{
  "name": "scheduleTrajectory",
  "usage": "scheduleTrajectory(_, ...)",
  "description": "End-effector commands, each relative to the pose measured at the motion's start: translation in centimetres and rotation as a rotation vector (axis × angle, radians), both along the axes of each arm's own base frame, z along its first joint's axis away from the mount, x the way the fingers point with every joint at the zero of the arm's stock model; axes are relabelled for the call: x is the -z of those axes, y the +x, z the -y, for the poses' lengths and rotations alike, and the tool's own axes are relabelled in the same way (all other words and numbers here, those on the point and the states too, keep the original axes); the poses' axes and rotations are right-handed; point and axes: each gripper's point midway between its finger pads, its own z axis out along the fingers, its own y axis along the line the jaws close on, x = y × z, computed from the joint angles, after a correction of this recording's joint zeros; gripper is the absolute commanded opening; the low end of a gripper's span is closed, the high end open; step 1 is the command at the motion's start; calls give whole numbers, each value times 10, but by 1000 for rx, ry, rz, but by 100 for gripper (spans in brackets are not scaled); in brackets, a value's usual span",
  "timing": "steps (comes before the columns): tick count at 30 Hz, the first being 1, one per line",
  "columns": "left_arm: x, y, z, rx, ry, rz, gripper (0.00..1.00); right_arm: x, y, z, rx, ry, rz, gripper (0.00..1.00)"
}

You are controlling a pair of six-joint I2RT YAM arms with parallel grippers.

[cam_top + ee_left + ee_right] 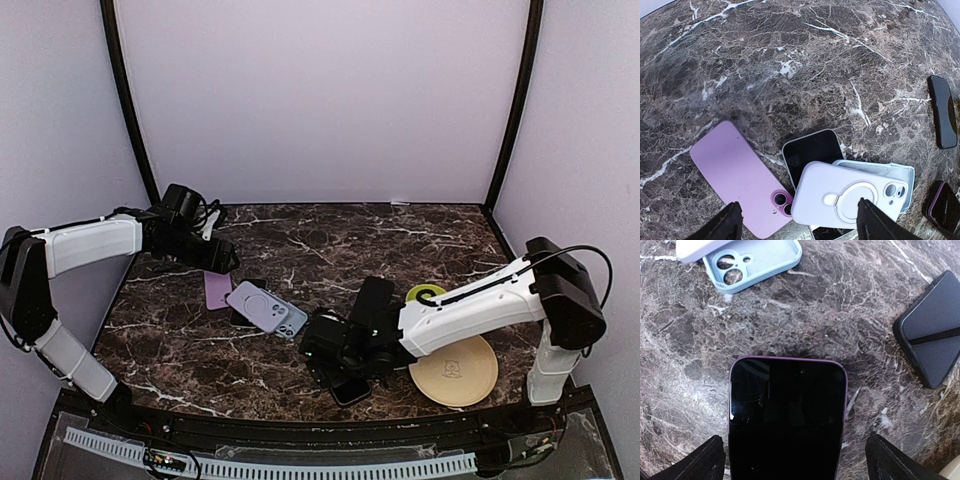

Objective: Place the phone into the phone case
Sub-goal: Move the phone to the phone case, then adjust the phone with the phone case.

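While both arms overhang it, the dark brown, white-veined marble table (430, 235) is partly covered in the overhead view. Two white-and-black arms reach in: the left arm (90, 245) from the far left, the right arm (480, 310) from the near right. One flat, tan round disc (455, 372) lies near the right arm's base, part of its rim hidden under that arm.

Phones, count three. The dark-screened phone edged in purple (787, 415) lies face up near the table's front edge, between the fingers of the right gripper (795, 440). Its lower end is cut off in the right wrist view. Whether the purple edge is a case or the phone's own frame cannot be told. The right claw is spread wider than the phone and stands clear of both long sides. One pink phone (735, 175) lies back up, left of centre. One black-screened phone (812, 152) just beside it is half hidden under the lavender case.

Cases, count three. The lavender case with a ring stand (850, 195) lies on the pale blue case (770, 257), which shows only one end and an edge. The black rectangular case (942, 112) lies apart, to the right. The left gripper (799, 212) hovers above this cluster, claw spread, nothing between its fingers.

One yellow-green ring (427, 293) beside the right arm is partly hidden.
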Motion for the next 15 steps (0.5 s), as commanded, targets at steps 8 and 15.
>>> scheduleTrajectory(8,5,-6,4,24,-5,-22,81,-57,-31,-19,-200,109,-98,96)
scheduleTrajectory(15,4,-7,4,26,-8,-21,81,-40,-58,-14,-239,154,-237,35)
